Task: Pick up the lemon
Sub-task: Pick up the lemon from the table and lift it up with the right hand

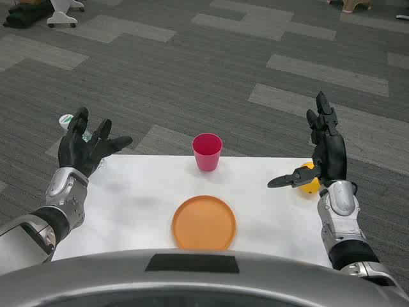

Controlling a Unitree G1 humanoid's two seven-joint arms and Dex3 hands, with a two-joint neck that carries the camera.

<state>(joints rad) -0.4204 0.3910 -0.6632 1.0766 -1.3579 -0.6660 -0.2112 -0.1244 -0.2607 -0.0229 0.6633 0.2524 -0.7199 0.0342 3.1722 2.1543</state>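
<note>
Yellow lemon (310,179) lies just behind the right hand (326,150), whose fingers (323,112) are apart, holding nothing.

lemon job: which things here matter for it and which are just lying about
Part of the job:
- lemon, at the table's right edge
- right hand, open beside the lemon

Lying about:
- pink cup
- orange plate
- left hand, open at the far left

Table: a white rectangular table (140,198) standing on grey patterned carpet.
Plate: a round flat orange plate (204,222), near the table's front edge.
Cup: an upright pink plastic cup (207,151), behind the plate, near the far edge.
Lemon: a small yellow lemon (310,178), right of the plate, by the right edge.
</note>
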